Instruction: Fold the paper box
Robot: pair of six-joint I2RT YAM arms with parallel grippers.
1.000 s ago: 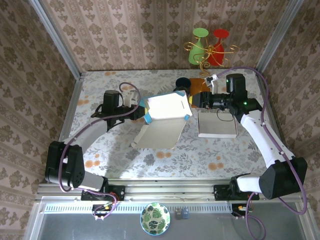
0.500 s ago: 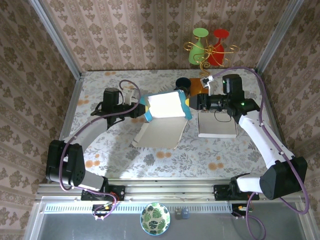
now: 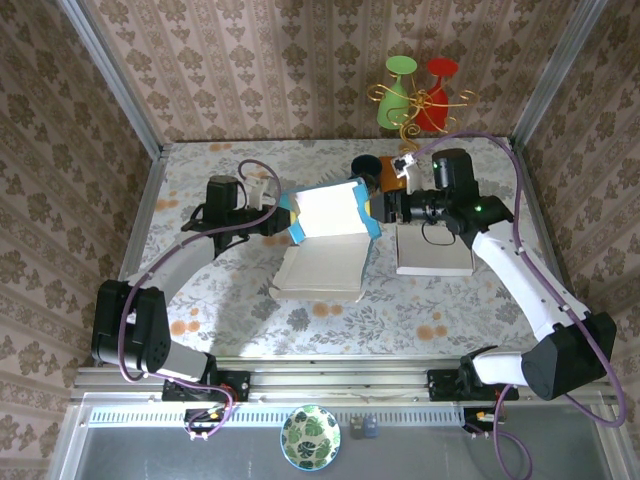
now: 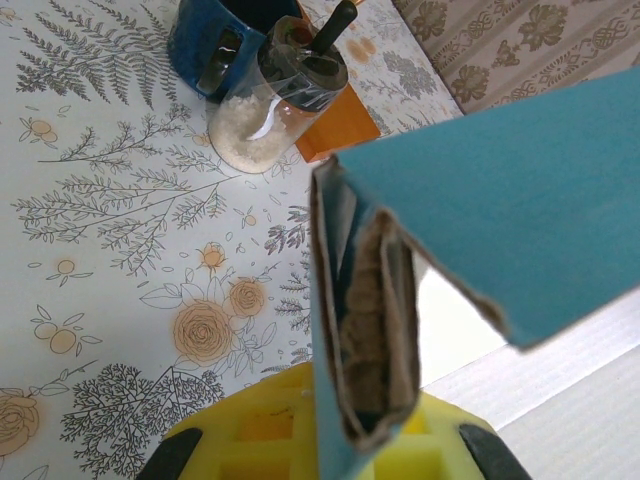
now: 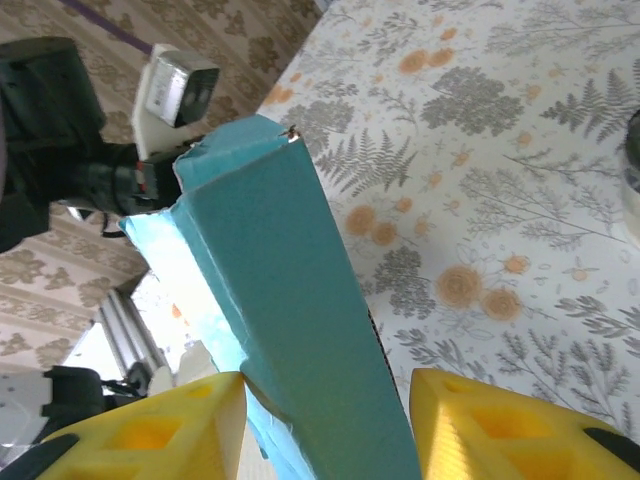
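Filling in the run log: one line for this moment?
box: partly folded | left fingers: shut on its edge | right fingers: astride its side, grip unclear

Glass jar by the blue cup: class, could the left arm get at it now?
Probably not: the left gripper is shut on the paper box and must release it before nearing the jar.

Lab test booth: wallpapered panels (image 3: 280, 70) (aluminium frame (image 3: 113, 78)).
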